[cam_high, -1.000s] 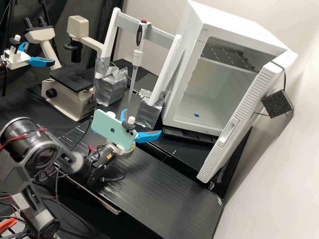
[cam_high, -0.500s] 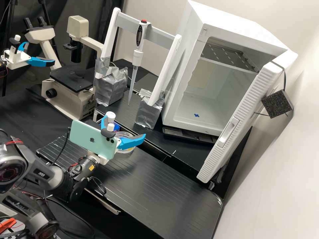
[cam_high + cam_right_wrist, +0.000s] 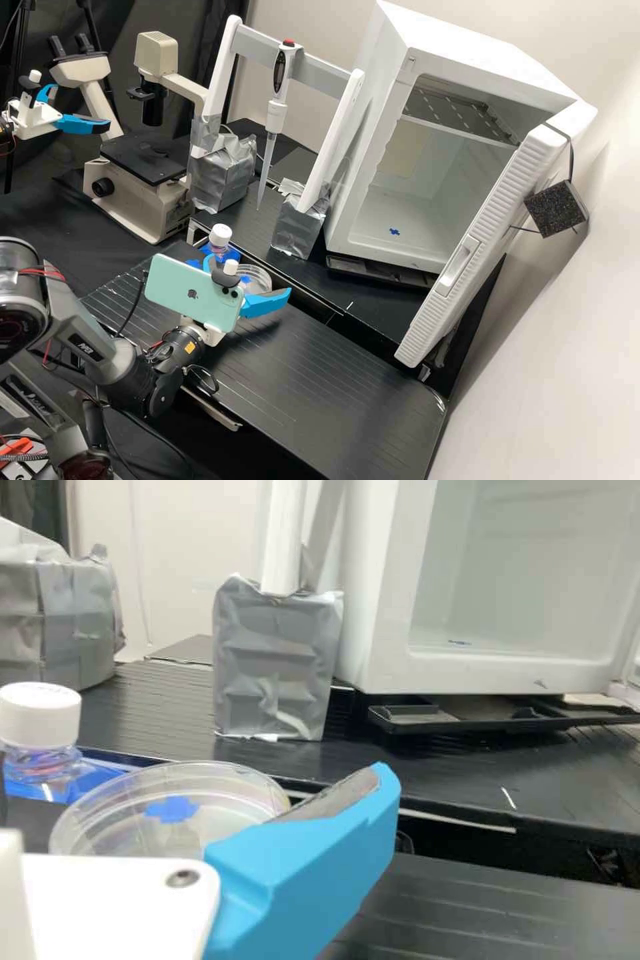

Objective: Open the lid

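I judge nothing is opened so far: the lid point(image 3: 172, 808) looks shut on the dish point(image 3: 263, 281), at four o'clock from the bottle point(image 3: 220, 235). My jaws stand spread; gripping and lifting remain.

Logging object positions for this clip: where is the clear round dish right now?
In the high view, the clear round dish is left of centre, right beside the white-capped bottle; in the wrist view it is partly behind a blue finger.
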Controlling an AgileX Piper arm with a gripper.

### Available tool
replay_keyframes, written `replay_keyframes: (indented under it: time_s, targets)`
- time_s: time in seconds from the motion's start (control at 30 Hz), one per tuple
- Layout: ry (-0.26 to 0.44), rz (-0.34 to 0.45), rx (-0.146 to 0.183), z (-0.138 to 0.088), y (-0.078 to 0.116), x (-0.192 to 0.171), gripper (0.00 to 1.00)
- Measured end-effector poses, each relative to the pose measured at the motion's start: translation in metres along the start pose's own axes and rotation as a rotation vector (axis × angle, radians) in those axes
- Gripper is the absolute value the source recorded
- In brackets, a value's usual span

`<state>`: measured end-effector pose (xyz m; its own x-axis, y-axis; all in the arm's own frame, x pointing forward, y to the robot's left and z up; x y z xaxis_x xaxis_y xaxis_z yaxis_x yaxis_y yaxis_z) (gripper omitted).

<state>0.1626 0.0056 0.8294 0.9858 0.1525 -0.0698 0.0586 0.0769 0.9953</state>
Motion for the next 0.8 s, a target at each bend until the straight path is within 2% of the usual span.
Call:
replay_keyframes:
  time_s: [0.1,0.23,0.63,0.8]
  targets:
    - [0.006,-0.018,0.013,-0.001,-0.004,0.003,1.0]
    - [-0.005,-0.045,0.013,0.002,-0.011,0.008,1.0]
    - [-0.067,-0.006,0.025,0.011,-0.007,0.008,1.0]
    - [-0.071,-0.009,0.035,0.013,-0.006,0.006,1.0]
